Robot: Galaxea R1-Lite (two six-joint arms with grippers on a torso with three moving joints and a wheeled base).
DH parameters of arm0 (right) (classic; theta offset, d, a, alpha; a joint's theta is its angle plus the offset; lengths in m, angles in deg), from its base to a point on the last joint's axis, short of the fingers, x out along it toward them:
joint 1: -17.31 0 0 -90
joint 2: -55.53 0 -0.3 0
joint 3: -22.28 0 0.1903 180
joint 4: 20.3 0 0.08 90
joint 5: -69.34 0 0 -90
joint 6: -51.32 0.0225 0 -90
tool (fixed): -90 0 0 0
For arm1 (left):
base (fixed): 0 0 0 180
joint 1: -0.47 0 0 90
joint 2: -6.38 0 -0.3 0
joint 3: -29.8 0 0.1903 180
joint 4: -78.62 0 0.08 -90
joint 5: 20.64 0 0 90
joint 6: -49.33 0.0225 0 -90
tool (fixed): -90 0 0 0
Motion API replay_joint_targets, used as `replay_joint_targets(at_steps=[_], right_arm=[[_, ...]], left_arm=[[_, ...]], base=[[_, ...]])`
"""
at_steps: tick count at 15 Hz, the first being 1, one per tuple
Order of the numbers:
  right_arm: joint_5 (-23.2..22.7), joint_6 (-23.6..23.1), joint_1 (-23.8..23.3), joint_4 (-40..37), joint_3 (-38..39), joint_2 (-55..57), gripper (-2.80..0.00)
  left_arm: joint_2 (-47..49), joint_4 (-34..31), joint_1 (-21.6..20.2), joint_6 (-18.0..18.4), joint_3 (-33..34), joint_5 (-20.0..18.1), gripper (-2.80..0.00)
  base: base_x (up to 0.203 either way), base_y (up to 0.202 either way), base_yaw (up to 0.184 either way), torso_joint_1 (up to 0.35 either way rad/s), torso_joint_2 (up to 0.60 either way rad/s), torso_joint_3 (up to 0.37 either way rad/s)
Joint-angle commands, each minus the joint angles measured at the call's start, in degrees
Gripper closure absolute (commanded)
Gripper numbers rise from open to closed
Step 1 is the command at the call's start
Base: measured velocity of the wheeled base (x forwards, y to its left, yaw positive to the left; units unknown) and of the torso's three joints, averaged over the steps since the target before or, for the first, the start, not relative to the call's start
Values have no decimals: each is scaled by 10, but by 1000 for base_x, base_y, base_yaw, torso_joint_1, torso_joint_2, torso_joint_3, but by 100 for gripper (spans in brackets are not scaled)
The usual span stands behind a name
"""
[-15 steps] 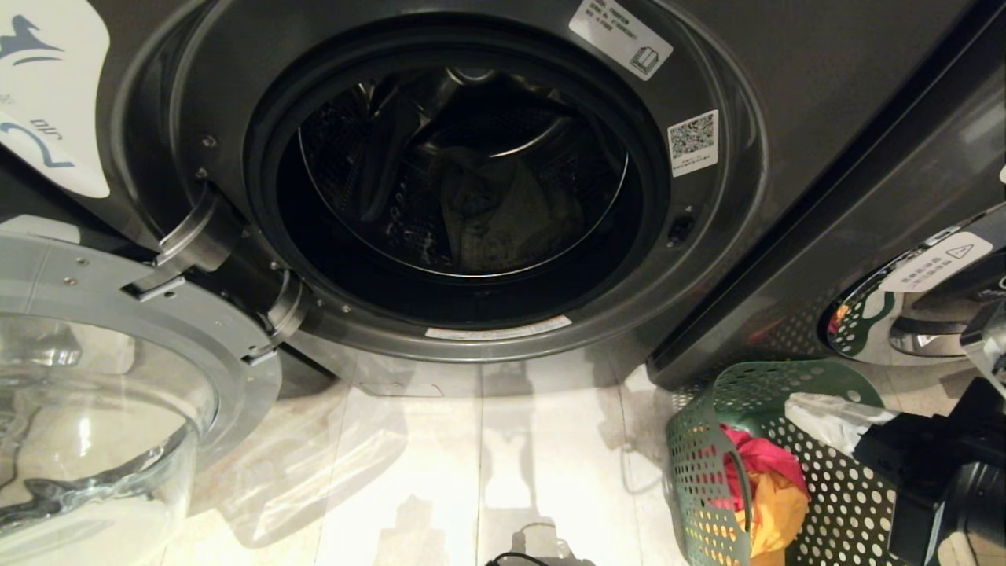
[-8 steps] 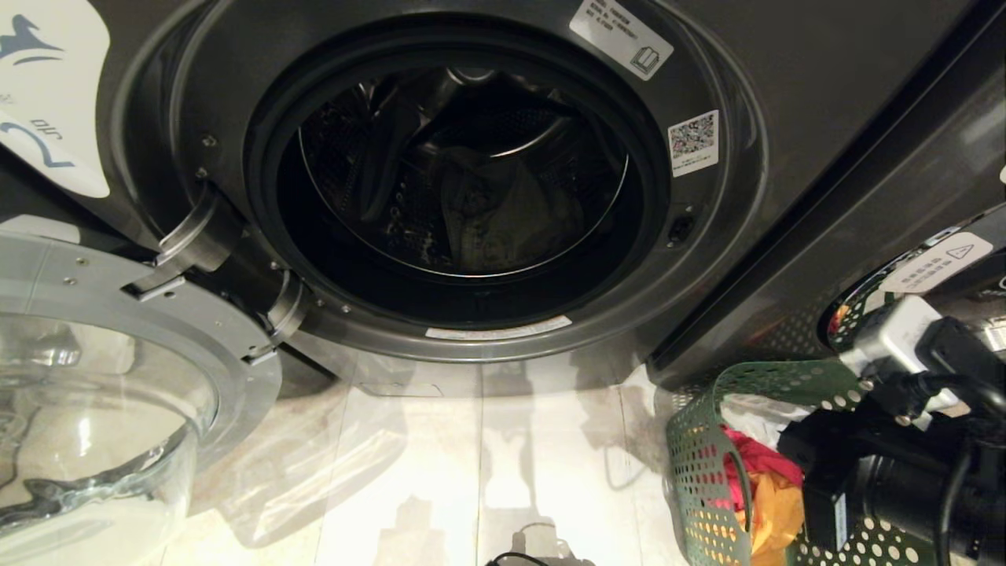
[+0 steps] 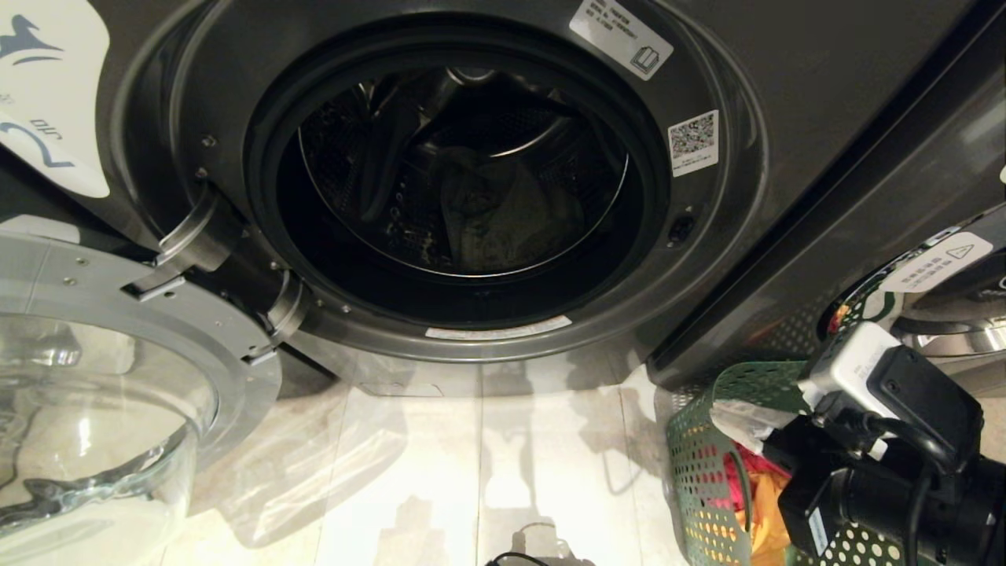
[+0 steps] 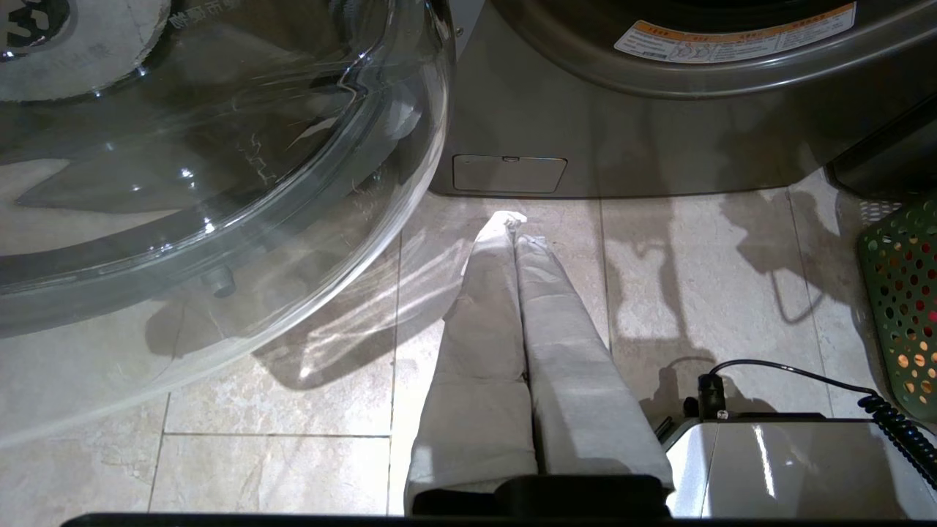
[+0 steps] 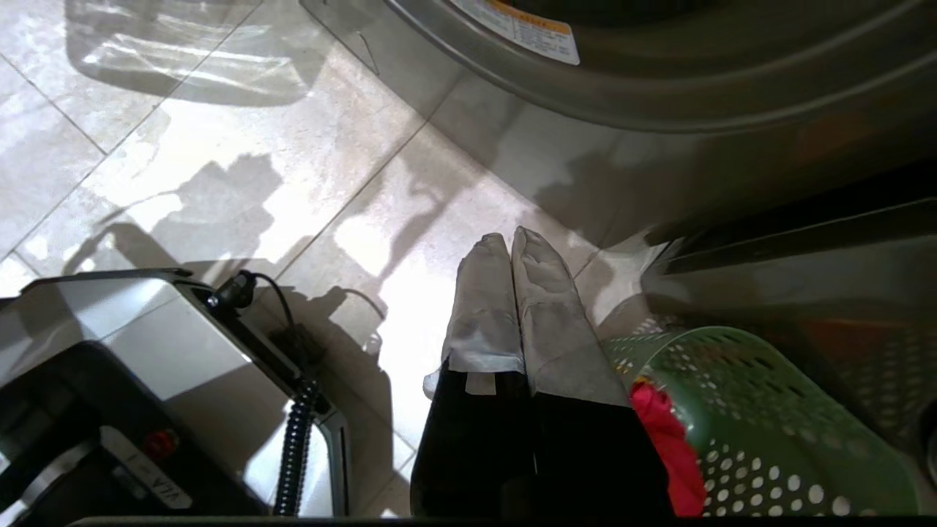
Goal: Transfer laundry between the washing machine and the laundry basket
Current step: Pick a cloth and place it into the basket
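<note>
The washing machine (image 3: pixel 707 236) stands with its glass door (image 3: pixel 118 377) swung open to the left. A grey-green garment (image 3: pixel 503 212) lies inside the drum. At the lower right is the green laundry basket (image 3: pixel 699 464), holding a red garment (image 3: pixel 735 479) and a yellow-orange garment (image 3: pixel 766 511). My right gripper (image 3: pixel 727 417) hangs over the basket's near rim, shut and empty. In the right wrist view its shut tips (image 5: pixel 510 241) point at the floor beside the basket (image 5: pixel 768 410) and red garment (image 5: pixel 662 439). My left gripper (image 4: pixel 509 219) is parked, shut and empty, above the tiles.
A neighbouring machine's chrome door (image 3: pixel 927 299) sits right behind the basket. The open glass door (image 4: pixel 219 183) juts out over the floor on the left. My base (image 5: pixel 110 380) with its coiled cable is low beside the right arm. Pale tiles (image 3: pixel 487 472) lie before the machine.
My right arm has come in from the right edge and moved left over the basket, now covering much of the laundry in it. The left arm has not moved.
</note>
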Motion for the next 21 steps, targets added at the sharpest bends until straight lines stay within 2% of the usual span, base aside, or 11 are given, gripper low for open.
replay_joint_targets(at_steps=[1,7,15,18,21], right_arm=[[1,-7,0,2,3,3,0],[0,-4,0,10,15,6,0],[10,-6,-8,10,22,8,0],[41,-5,-35,10,52,12,0],[45,14,-61,10,50,20,0]], left_arm=[[1,0,0,0,0,0,0],[1,0,0,0,0,0,0],[1,0,0,0,0,0,0],[1,0,0,-1,0,0,0],[0,0,0,-1,0,0,0]], base=[[0,0,0,0,0,0],[-1,0,14,1,0,0],[1,-8,168,2,1,2],[1,-3,99,0,5,4],[0,0,0,0,0,0]])
